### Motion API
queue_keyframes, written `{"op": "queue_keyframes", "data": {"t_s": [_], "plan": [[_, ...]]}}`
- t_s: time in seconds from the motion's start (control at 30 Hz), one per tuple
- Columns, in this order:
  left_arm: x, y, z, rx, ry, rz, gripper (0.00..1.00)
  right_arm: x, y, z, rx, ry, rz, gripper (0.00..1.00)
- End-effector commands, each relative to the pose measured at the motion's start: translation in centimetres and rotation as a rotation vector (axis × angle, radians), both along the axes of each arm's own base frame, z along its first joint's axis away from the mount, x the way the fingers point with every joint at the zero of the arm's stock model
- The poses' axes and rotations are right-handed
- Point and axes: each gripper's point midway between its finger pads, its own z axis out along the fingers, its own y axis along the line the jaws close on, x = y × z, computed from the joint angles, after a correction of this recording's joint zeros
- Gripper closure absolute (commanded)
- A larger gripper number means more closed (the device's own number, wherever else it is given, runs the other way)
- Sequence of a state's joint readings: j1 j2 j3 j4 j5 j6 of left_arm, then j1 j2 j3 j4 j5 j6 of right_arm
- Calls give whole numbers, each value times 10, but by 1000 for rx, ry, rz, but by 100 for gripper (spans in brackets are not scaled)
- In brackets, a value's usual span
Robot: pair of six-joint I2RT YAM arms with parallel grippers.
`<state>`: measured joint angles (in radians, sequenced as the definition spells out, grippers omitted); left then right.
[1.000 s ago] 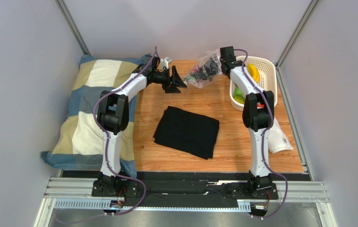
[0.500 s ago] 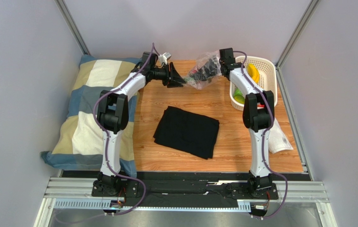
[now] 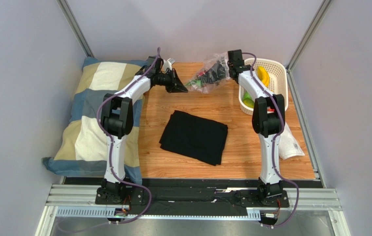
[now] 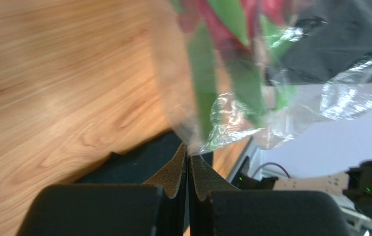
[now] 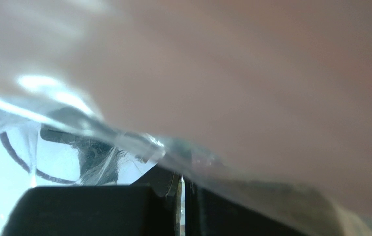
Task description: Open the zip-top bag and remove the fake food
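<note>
Left gripper (image 4: pixel 188 164) and right gripper (image 5: pixel 182 183), each clamped on the zip-top bag (image 3: pixel 207 73), held it aloft; removal looked half done, fake food (image 4: pixel 203 83) inside, yellow fruit (image 3: pixel 263 76) in the basket (image 3: pixel 270 60).

The zip-top bag (image 3: pixel 203 74), clear and crinkled, is held up over the desk (image 3: pixel 242 142) in the upper middle of the top view. Its left tip is pinched between the left fingers (image 4: pixel 172 173) and its right end between the right fingers (image 5: pixel 166 183). Blurred green and red fake food (image 4: pixel 203 73) shows inside. A yellow piece (image 3: pixel 263 75) and a green piece (image 3: pixel 247 102) lie in the white basket (image 3: pixel 280 66) at upper right.
</note>
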<state>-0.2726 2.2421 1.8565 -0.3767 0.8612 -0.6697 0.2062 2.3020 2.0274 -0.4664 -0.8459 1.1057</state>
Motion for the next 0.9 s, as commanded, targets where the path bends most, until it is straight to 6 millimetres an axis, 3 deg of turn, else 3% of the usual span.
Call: {"op": "queue_keyframes", "data": {"t_s": [0.0,0.2,0.27,0.33,0.37,0.4,0.43,0.57,0.7,0.8,0.87], "plan": [[19,44,2,152,-85,146,100,-10,-9,77,44,-189,30,100],[25,76,-25,221,-56,207,100,-12,-25,83,-9,-218,24,100],[14,56,0,30,-53,111,100,-12,-27,82,-14,-220,24,100],[10,36,26,-119,-97,60,78,-13,-26,81,-9,-212,30,100],[-1,26,44,-195,-121,-10,67,-13,-26,80,-8,-211,29,100],[-5,14,57,-236,-177,-50,22,-12,-25,81,-6,-217,29,100],[-10,8,60,-242,-193,-80,17,-12,-25,82,1,-216,35,100],[-26,-16,62,-237,-241,-202,16,-11,-22,86,25,-219,48,100],[-27,-32,77,-299,-271,-253,15,-13,-20,89,42,-217,60,100],[-27,-37,86,-349,-281,-269,12,-17,-20,88,49,-214,74,100],[-23,-38,82,-339,-270,-256,11,-21,-16,87,55,-208,89,100]]}}
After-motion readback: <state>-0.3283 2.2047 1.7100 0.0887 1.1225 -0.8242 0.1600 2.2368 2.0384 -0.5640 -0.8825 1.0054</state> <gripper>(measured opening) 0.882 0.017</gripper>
